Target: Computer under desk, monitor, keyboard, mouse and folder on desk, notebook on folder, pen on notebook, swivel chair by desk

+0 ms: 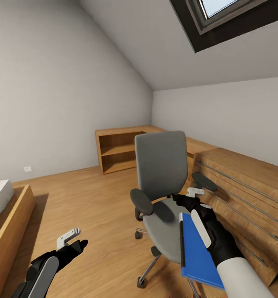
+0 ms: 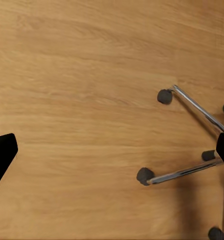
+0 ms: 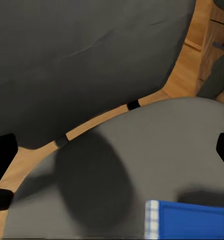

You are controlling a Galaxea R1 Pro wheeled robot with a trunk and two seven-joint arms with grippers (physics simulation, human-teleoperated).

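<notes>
The grey swivel chair [image 1: 161, 165] stands on the oak floor in the middle of the head view, its back towards the far corner. The bright blue folder [image 1: 201, 256] lies on the front of the seat, jutting over the edge, partly under my right forearm. My right gripper [image 1: 188, 195] hovers open over the seat between the armrests. In the right wrist view, the right gripper [image 3: 111, 157] spans the grey seat, with the folder [image 3: 187, 220] behind its fingers. My left gripper [image 1: 70, 241] is open, low at the chair's left. The left gripper [image 2: 112, 150] looks down on the floor and the chrome chair base [image 2: 187, 170].
Low oak cabinets [image 1: 242, 182] run along the right wall close behind the chair. An open oak shelf [image 1: 118, 151] stands in the far corner. A wooden bed frame [image 1: 10, 219] is at the left. Bare plank floor [image 1: 93, 198] lies between bed and chair.
</notes>
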